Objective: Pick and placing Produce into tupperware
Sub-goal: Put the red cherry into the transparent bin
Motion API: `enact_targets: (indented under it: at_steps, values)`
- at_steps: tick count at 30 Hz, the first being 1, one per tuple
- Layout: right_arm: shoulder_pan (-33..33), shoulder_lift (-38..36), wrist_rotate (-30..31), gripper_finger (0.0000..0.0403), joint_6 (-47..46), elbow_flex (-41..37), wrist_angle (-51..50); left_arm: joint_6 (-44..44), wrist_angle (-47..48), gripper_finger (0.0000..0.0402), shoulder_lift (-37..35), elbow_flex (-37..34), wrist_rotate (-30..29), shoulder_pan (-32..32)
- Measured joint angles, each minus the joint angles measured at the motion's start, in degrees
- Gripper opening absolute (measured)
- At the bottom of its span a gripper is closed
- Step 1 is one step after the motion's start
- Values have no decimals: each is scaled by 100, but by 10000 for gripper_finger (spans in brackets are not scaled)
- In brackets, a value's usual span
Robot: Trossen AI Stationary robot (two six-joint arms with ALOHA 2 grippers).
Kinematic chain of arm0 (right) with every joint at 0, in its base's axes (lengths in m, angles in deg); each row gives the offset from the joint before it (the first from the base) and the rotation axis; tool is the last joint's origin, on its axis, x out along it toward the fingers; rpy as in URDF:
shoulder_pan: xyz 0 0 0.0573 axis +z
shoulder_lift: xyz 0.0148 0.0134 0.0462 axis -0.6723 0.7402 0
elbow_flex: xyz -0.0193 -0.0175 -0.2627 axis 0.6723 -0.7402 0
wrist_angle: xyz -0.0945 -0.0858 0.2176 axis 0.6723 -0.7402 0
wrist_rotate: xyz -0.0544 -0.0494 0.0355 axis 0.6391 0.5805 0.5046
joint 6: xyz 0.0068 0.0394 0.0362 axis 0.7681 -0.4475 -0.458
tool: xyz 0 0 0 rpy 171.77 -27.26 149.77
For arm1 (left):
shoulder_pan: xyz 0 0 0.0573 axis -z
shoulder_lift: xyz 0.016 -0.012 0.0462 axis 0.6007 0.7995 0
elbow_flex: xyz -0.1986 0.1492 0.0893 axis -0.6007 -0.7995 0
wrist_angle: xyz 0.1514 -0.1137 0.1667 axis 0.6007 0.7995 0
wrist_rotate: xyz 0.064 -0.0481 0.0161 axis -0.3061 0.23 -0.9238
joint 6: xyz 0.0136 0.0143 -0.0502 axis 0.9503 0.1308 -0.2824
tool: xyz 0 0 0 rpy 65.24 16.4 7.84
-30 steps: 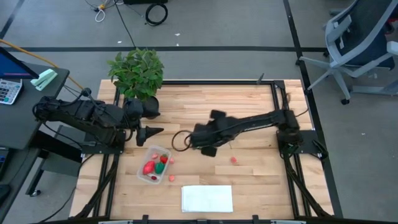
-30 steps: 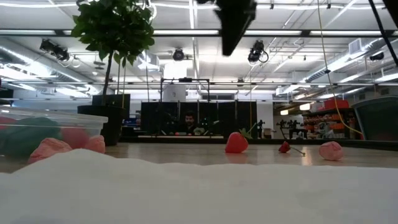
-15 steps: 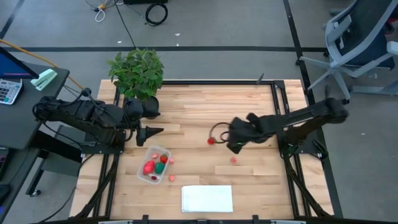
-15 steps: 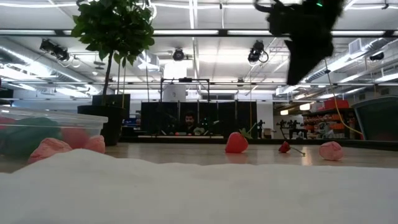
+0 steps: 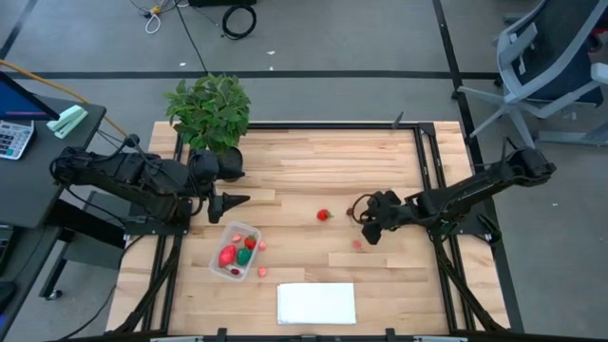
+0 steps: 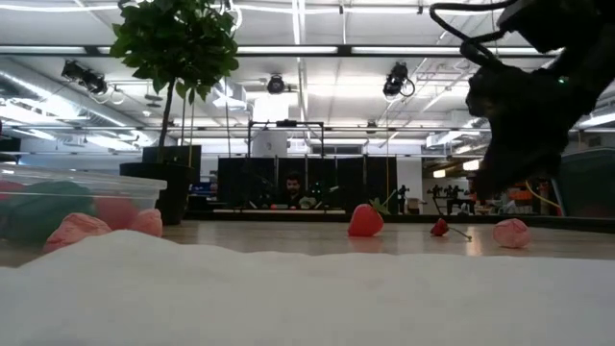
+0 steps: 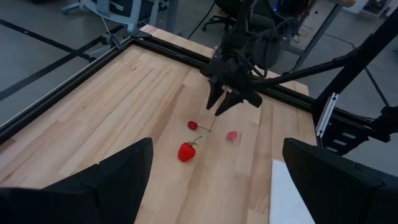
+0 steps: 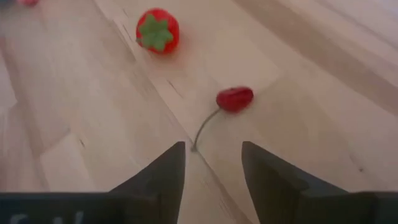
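right gripper | moved from tub toward 3 o'clock, above cherry | fingers parted, empty | strawberry untouched | next pick lined up

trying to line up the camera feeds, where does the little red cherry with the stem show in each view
High view: the cherry is barely visible beside the right gripper.
Low view: right of centre.
Left wrist view: mid-picture.
Right wrist view: centre.
Shared landmark: the strawberry, next to the cherry in all four.
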Motion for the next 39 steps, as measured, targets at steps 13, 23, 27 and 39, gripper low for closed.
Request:
enact_targets:
  at_steps: [13, 23, 27, 39]
  values:
    - [8, 1064, 131, 214, 103, 223, 741, -4, -4, 364, 0, 0, 0, 1]
    - [1, 1677, 345, 207, 61, 227, 1314, -2, -4, 364, 0, 0, 0, 0]
    - [1, 1817, 349, 203, 61, 227, 1321, 0, -4, 364, 0, 0, 0, 0]
    - [75, 2132, 833, 173, 332, 230, 1418, 0, -2, 364, 0, 0, 0, -1]
